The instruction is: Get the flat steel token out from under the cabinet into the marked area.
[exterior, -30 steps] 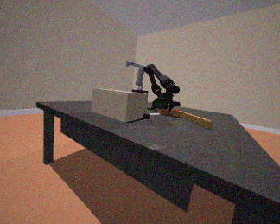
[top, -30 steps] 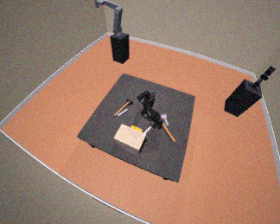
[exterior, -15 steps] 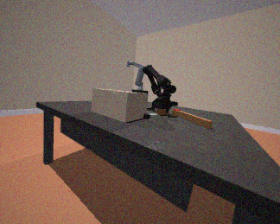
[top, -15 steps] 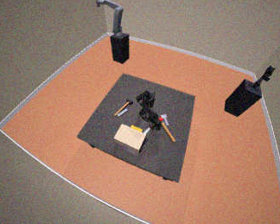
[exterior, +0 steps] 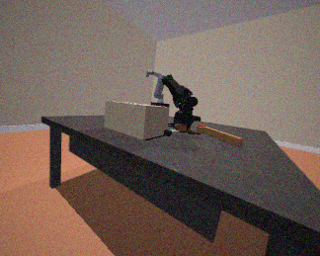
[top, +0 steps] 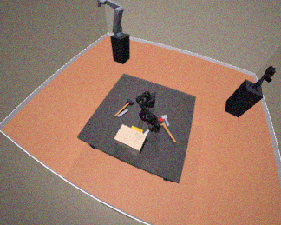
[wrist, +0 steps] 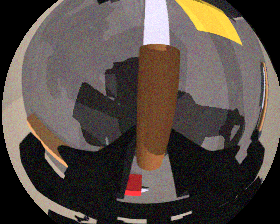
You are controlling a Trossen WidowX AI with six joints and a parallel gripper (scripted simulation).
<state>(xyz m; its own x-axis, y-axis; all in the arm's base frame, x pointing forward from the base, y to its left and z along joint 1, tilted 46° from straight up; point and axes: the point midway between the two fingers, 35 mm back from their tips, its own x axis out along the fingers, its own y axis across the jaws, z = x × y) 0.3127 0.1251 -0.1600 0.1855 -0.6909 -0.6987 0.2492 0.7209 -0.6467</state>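
My gripper (top: 153, 125) (exterior: 185, 122) (wrist: 151, 130) is shut on a tool with a brown wooden handle (wrist: 155, 97) and a flat pale blade (wrist: 156, 16) (top: 146, 132). The blade points toward the yellow marked area (wrist: 209, 15) (top: 137, 129) in front of the beige cabinet (top: 129, 137) (exterior: 134, 117). The gripper is low over the table, just right of the cabinet's front. The steel token shows in no view. A small red piece (wrist: 133, 186) (top: 161, 120) lies under the wrist.
A hammer (top: 124, 109) lies on the dark table (top: 173, 162) (exterior: 226, 179) left of the arm. Another wooden-handled tool (top: 168, 132) (exterior: 221, 134) lies right of the gripper. Two pedestals with other robot arms are on the floor beyond the table.
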